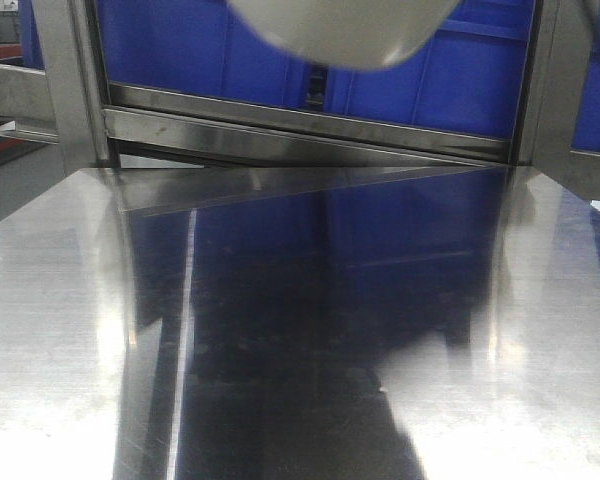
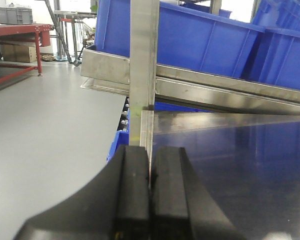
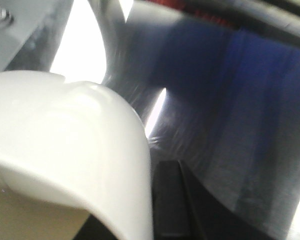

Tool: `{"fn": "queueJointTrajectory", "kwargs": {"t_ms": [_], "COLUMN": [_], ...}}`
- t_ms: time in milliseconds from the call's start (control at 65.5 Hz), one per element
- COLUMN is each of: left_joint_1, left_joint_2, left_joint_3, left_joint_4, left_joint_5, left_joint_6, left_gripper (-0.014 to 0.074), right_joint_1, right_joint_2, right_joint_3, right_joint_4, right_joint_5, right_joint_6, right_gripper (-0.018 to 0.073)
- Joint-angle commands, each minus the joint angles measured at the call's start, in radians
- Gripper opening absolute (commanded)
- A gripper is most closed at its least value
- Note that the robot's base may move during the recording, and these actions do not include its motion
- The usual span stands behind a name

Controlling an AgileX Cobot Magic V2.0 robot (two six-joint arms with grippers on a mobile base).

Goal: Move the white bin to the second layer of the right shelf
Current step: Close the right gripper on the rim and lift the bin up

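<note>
Two arms, two different jobs. At the top of the front view the white bin [image 1: 345,30] hangs clear above the shiny steel counter [image 1: 70,330]. Its rounded base shows in front of the blue crates [image 1: 180,45], which sit on the rack behind a flat steel front bar [image 1: 310,125]. Seen from the right wrist, the right claw [image 3: 157,200] pinches the bin's wall at the rim, with one black finger [image 3: 177,210] on the outside; the other is hidden. The left claw [image 2: 150,200] is pressed together on nothing, just before a steel upright post [image 2: 142,60] at the counter's edge.
</note>
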Motion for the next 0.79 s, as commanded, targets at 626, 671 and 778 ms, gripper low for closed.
{"fn": "queueJointTrajectory", "kwargs": {"t_ms": [626,671,778], "left_joint_1": [-0.006,-0.006,-0.006], "left_joint_2": [-0.003,-0.003,-0.003], "left_joint_3": [0.037,0.037,0.037], "left_joint_4": [-0.009,-0.009,-0.009], "left_joint_5": [-0.086,-0.086,-0.086], "left_joint_6": [-0.010,-0.010,-0.010], "left_gripper": [0.0085,0.0085,0.0085], "right_joint_1": [-0.295,-0.295,-0.295], "right_joint_2": [-0.757,-0.761,-0.762], "right_joint_3": [0.643,0.643,0.643], "right_joint_4": [0.006,0.007,0.008], "right_joint_5": [-0.254,-0.256,-0.263], "right_joint_6": [-0.004,-0.004,-0.004], "right_gripper": [0.0055,0.0055,0.0055]}}
